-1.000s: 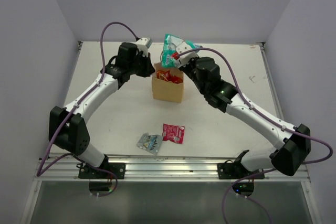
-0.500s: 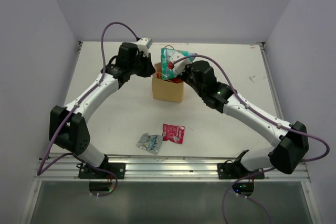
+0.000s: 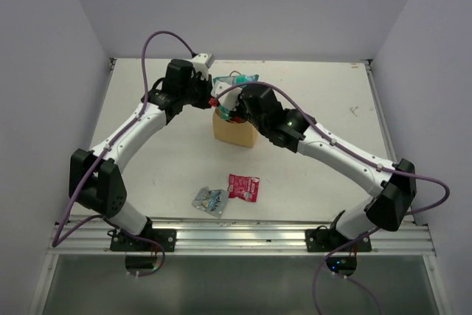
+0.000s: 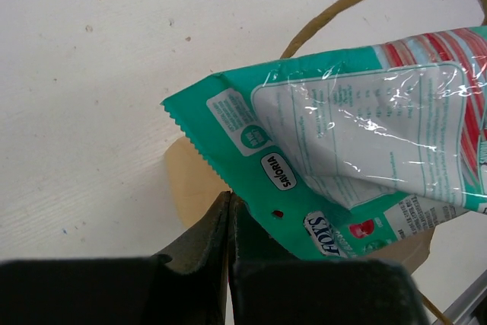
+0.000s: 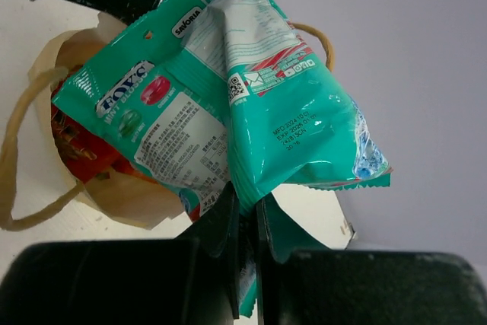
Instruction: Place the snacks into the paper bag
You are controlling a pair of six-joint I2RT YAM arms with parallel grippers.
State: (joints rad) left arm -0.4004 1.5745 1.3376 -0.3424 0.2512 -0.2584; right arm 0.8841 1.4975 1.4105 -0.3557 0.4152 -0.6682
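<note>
The brown paper bag (image 3: 234,132) stands upright at mid-table. My left gripper (image 3: 209,92) is at its left rim, jaws pressed shut on the paper edge (image 4: 189,180); in the left wrist view the gripper (image 4: 230,207) sits just under the teal-white packet (image 4: 342,135). My right gripper (image 3: 234,102) is shut on that teal-white packet (image 5: 251,104) and holds it tilted over the bag's mouth (image 5: 114,188). A red-orange packet (image 5: 76,150) lies inside the bag. The small pink-red packet (image 3: 243,186) and the small silver-grey packet (image 3: 210,199) lie flat on the table near the front.
The bag's twisted handles (image 5: 15,165) stick up around the mouth. White walls close in the table on the left, back and right. A metal rail (image 3: 236,237) runs along the near edge.
My right gripper has swung left and down with the teal-white packet, from behind the bag to over its mouth. The left arm has not moved.
</note>
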